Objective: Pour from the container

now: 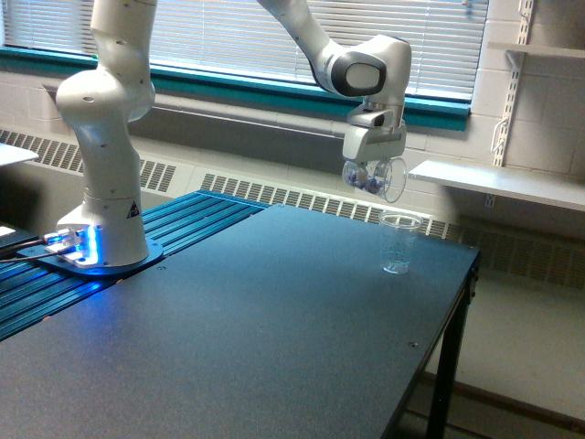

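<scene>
Container [377, 177] — the wide clear cup — hangs tipped on its side in my gripper [373, 165], mouth toward the exterior view's right, with small purplish bits lying inside it. I see the claw pinching it from the side. Nearer me stretches the dark table [247, 338]; toward its far edge the smaller clear cup [398, 242] stands upright — below the tilted rim, apart from it.

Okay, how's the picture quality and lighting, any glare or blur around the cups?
Exterior view: soft, slightly blurry overall; daylight through the blinds is bright. The clear container and the small cup show faintly against the background. A blue glow lights the robot base.
</scene>
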